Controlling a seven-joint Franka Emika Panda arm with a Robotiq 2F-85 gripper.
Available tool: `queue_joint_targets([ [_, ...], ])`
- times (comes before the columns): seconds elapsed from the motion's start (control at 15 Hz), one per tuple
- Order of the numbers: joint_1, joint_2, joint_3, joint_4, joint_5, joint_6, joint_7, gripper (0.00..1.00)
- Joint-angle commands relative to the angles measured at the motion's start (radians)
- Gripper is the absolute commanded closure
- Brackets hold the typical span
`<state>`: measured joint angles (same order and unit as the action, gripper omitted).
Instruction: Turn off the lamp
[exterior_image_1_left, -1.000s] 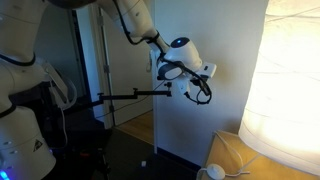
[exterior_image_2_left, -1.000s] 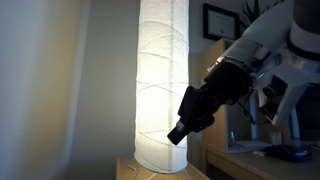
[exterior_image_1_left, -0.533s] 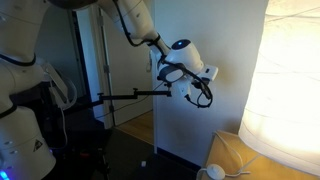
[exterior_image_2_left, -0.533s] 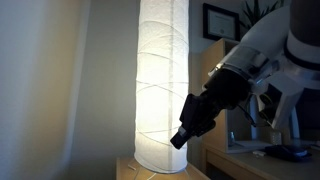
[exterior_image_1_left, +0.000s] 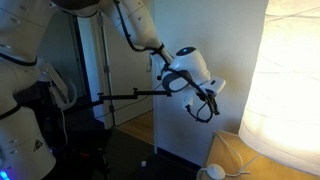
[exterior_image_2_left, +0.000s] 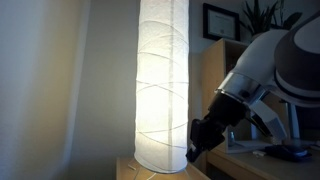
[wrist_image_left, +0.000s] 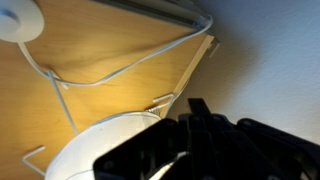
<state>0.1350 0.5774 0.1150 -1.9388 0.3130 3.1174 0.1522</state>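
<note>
The lamp (exterior_image_2_left: 162, 80) was the biggest thing I had on screen: a tall crinkled paper column, lit and glowing warm, standing on the low wooden bench (exterior_image_2_left: 128, 172). In an exterior view it filled the right side (exterior_image_1_left: 292, 80), with a corner of the bench (exterior_image_1_left: 236, 152) jutting out from under it toward a plain white wall panel (exterior_image_1_left: 190, 40).

The white arm (exterior_image_1_left: 140, 30) reached in from above, its wrist bent downward, beside the lamp and not touching the shade. The gripper (exterior_image_2_left: 191, 152) hung low, near the shade's lower part and above the bench edge; in an exterior view it showed in front of the wall panel (exterior_image_1_left: 208, 106). It read only as a dark silhouette, and in the wrist view (wrist_image_left: 190, 128) as a black mass, but its jaws were shut.

From the wrist view I saw the lamp's glowing base (wrist_image_left: 105, 148) below. A thin white cord (wrist_image_left: 120, 70) looped over the bench top out to its edge by the wall. A small round white disc (wrist_image_left: 18, 18) lay at the cord's end.
</note>
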Motion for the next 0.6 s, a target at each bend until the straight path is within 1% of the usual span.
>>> queue_joint_targets([
  [0.0, 0.084, -0.030, -0.112, -0.038, -0.029, -0.056, 0.110, 1.00],
  [0.07, 0.084, -0.034, -0.112, -0.049, -0.026, -0.053, 0.119, 1.00],
  [0.13, 0.105, -0.045, -0.140, -0.068, -0.033, -0.060, 0.136, 1.00],
  [0.2, 0.114, -0.054, -0.149, -0.086, -0.035, -0.056, 0.144, 1.00],
  [0.33, 0.120, -0.074, -0.157, -0.121, -0.039, -0.050, 0.156, 1.00],
  [0.53, 0.168, -0.102, -0.220, -0.173, -0.048, -0.031, 0.198, 1.00],
])
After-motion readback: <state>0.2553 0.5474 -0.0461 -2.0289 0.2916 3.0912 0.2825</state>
